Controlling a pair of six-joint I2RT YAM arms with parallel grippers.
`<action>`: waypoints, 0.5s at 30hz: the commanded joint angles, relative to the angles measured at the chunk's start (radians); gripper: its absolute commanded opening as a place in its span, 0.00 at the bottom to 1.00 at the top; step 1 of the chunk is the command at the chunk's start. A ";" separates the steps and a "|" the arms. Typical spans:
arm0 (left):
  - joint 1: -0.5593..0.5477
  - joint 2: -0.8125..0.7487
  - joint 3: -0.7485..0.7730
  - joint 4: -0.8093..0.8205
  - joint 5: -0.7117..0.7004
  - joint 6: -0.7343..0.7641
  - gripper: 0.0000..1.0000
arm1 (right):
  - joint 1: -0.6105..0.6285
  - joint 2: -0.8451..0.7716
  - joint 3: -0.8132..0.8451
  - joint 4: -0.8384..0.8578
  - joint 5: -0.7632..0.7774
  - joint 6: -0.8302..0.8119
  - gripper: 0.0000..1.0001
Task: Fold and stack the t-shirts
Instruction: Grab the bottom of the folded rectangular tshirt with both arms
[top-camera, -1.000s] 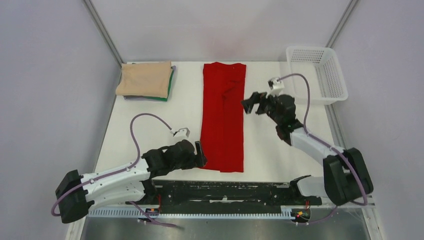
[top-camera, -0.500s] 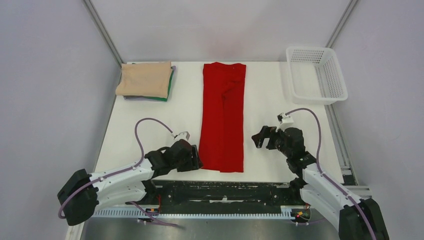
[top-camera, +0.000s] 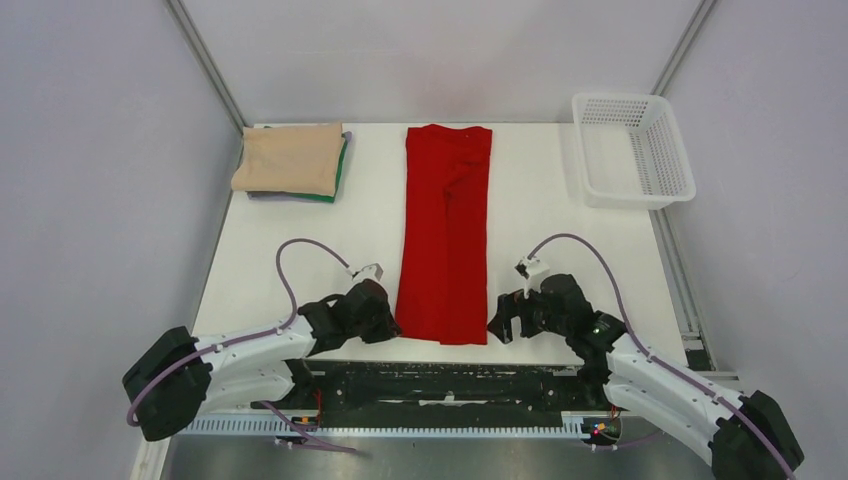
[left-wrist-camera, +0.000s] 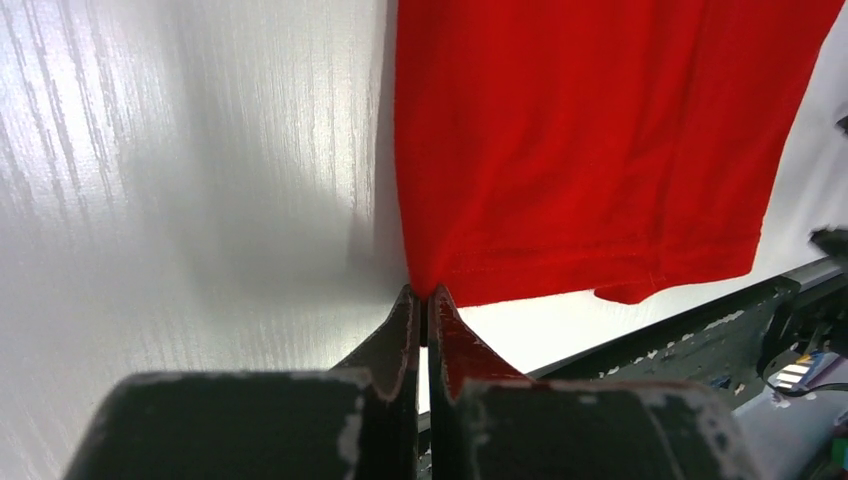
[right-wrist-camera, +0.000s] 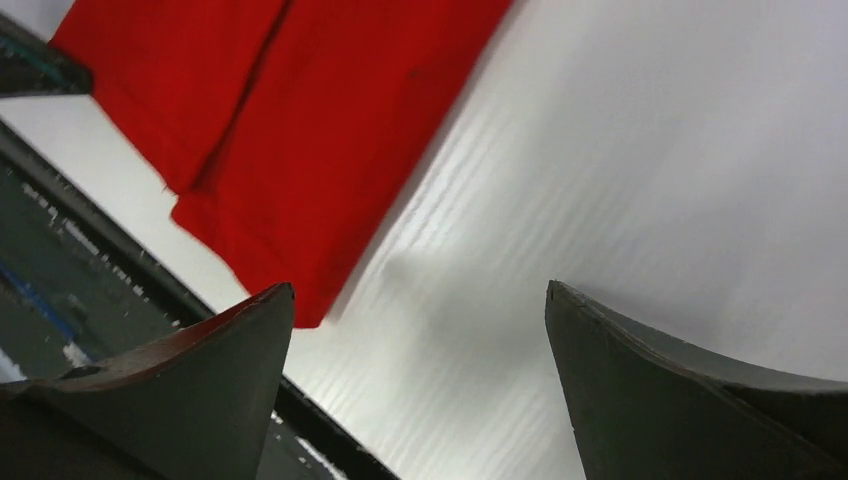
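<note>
A red t-shirt (top-camera: 447, 235) lies folded into a long strip down the middle of the white table. My left gripper (top-camera: 396, 320) is shut on its near-left corner; in the left wrist view the tips (left-wrist-camera: 426, 292) pinch the hem corner of the red cloth (left-wrist-camera: 580, 140). My right gripper (top-camera: 497, 325) stands open just right of the near-right corner, low over the table. In the right wrist view the red cloth (right-wrist-camera: 300, 130) lies beside the left finger, and bare table shows between the tips (right-wrist-camera: 420, 290). A folded beige t-shirt (top-camera: 290, 158) rests on a dark green one (top-camera: 339, 176) at the far left.
A white mesh basket (top-camera: 660, 150) stands at the far right corner. A black rail (top-camera: 450, 385) runs along the table's near edge just behind both grippers. Grey walls close in the left and right sides.
My left gripper has shut on the red shirt's near-left corner. My right arm has swung from beside the shirt's far half down to its near-right corner, still open.
</note>
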 joint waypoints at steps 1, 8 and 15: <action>0.004 -0.027 -0.052 -0.022 -0.022 -0.071 0.02 | 0.112 -0.037 -0.007 0.004 -0.018 0.072 0.96; 0.003 -0.075 -0.103 0.004 0.020 -0.114 0.02 | 0.314 0.055 -0.029 0.121 0.056 0.126 0.78; 0.002 -0.094 -0.114 0.006 0.034 -0.129 0.02 | 0.370 0.164 -0.009 0.150 0.114 0.108 0.58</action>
